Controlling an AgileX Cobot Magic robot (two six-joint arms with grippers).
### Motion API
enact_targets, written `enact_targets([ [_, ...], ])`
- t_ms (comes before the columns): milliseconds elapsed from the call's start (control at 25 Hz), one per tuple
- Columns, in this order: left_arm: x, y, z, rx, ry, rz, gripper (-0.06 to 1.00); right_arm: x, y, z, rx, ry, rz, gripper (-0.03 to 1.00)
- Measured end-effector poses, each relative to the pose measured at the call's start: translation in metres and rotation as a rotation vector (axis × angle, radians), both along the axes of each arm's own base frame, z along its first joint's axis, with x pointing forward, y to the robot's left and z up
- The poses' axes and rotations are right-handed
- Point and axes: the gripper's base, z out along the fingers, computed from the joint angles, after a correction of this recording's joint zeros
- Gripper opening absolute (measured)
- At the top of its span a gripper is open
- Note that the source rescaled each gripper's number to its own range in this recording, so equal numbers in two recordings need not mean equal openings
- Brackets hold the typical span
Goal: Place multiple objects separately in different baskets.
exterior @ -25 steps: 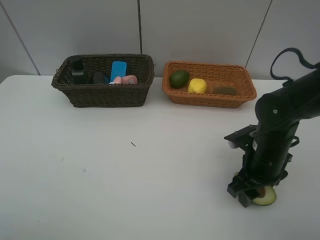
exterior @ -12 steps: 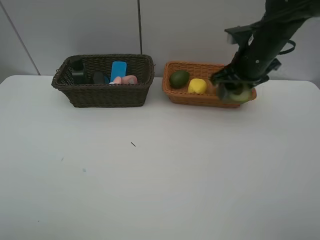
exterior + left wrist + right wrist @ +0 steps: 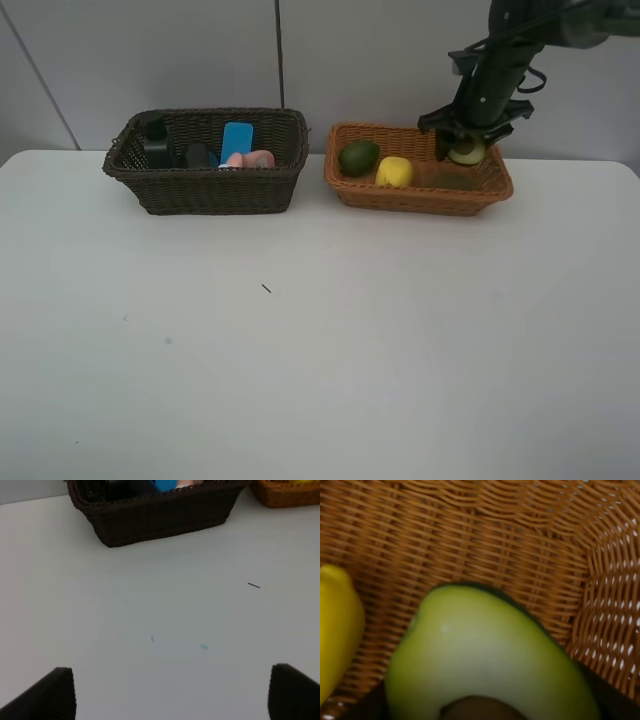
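Note:
My right gripper (image 3: 465, 148) hangs over the right end of the orange-tan basket (image 3: 420, 197), shut on the avocado half (image 3: 466, 153). In the right wrist view the avocado half (image 3: 485, 650) fills the frame with its pit at the lower edge, above the wicker floor (image 3: 495, 535) and beside the lemon (image 3: 337, 625). The lime (image 3: 358, 157), lemon (image 3: 394, 171) and kiwi (image 3: 452, 181) lie in that basket. The dark brown basket (image 3: 205, 190) holds the pump bottle (image 3: 155, 140), cup (image 3: 197, 154), blue eraser (image 3: 237, 140) and pink bottle (image 3: 255, 159). My left gripper (image 3: 172, 695) is open over bare table.
The white table (image 3: 300, 350) carries a small dark speck (image 3: 266, 289) near its middle. A grey wall stands right behind both baskets. In the left wrist view the dark basket (image 3: 160, 515) is ahead and a corner of the orange basket (image 3: 287, 497) shows beside it.
My right gripper lifted the avocado half off the table at the front right and carried it back over the orange basket's right end. The left gripper has not moved.

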Motion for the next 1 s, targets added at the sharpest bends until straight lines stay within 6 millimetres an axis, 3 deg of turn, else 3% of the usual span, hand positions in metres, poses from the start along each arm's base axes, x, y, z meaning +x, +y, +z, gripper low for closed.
enact_targets([
  [80, 0.000, 0.000, 0.000, 0.000, 0.000, 0.000, 0.99, 0.001, 0.001, -0.004, 0.003, 0.016, -0.004, 0.85],
  [200, 0.000, 0.000, 0.000, 0.000, 0.000, 0.000, 0.99, 0.000, 0.002, -0.003, 0.027, 0.036, -0.019, 0.96],
  [480, 0.000, 0.000, 0.000, 0.000, 0.000, 0.000, 0.99, -0.011, 0.000, 0.018, 0.033, 0.080, -0.071, 0.99],
  [680, 0.000, 0.000, 0.000, 0.000, 0.000, 0.000, 0.99, -0.024, -0.010, 0.061, 0.043, 0.030, -0.112, 0.99],
  [880, 0.000, 0.000, 0.000, 0.000, 0.000, 0.000, 0.99, -0.070, -0.052, 0.123, 0.035, -0.070, -0.183, 0.99],
  [1000, 0.000, 0.000, 0.000, 0.000, 0.000, 0.000, 0.99, -0.111, -0.080, 0.146, 0.026, -0.120, -0.257, 0.99],
])
